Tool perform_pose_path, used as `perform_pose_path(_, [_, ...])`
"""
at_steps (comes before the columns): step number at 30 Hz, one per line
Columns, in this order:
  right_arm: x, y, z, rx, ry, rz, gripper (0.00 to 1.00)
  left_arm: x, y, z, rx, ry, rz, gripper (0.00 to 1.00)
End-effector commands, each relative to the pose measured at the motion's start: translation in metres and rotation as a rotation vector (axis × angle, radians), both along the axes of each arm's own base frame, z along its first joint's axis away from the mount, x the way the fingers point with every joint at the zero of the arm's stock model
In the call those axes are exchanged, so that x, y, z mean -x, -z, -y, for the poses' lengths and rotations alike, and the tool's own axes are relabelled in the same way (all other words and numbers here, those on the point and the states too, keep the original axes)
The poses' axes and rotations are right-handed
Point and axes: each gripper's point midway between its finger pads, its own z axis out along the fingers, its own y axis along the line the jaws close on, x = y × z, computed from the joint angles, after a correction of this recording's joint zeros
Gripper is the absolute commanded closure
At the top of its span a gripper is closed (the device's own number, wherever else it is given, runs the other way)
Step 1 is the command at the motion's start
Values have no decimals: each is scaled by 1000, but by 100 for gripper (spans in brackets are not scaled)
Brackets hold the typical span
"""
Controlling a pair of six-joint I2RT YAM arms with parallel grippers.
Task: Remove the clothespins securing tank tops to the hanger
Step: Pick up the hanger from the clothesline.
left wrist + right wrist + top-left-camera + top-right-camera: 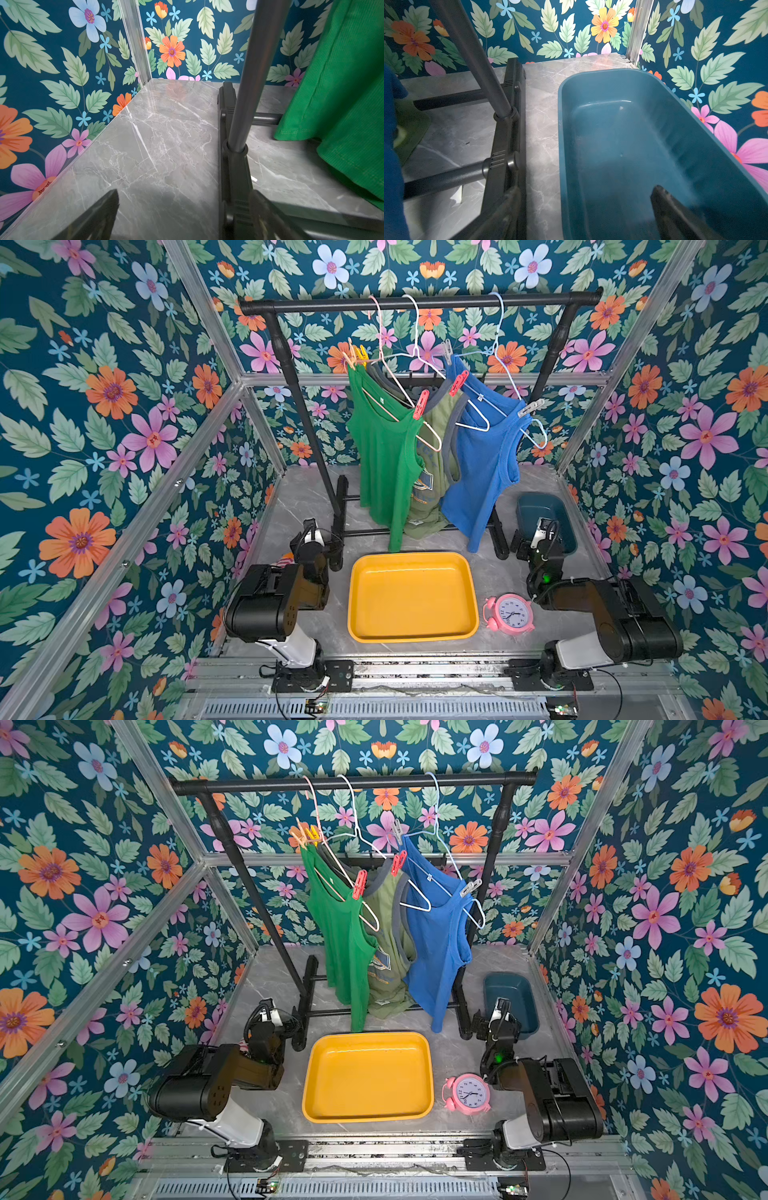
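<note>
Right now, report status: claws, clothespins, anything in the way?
Left claw open, low. Right claw open at blue bin. Six clothespins clipped on. Rack post beside left claw.

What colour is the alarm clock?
The alarm clock is pink, clearest in a top view.

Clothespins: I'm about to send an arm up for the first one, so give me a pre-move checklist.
1. Left end effector open and empty: ok.
2. Right end effector open and empty: ok.
3. Red clothespin on green tank top unobstructed: ok.
4. Yellow tray empty: ok.
5. Left end effector's clearance from rack foot: cannot tell.
</note>
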Motion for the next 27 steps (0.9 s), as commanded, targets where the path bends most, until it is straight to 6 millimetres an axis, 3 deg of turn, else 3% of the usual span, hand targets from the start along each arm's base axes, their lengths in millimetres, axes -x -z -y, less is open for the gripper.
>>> perform_pose_path(1, [-3, -6, -1, 2, -4, 24, 1, -1, -6, 0, -2, 3, 20, 0])
perform_pose_path(27, [-3, -5, -1, 0, -5, 19, 1, -2, -5, 1, -2, 5, 19, 0])
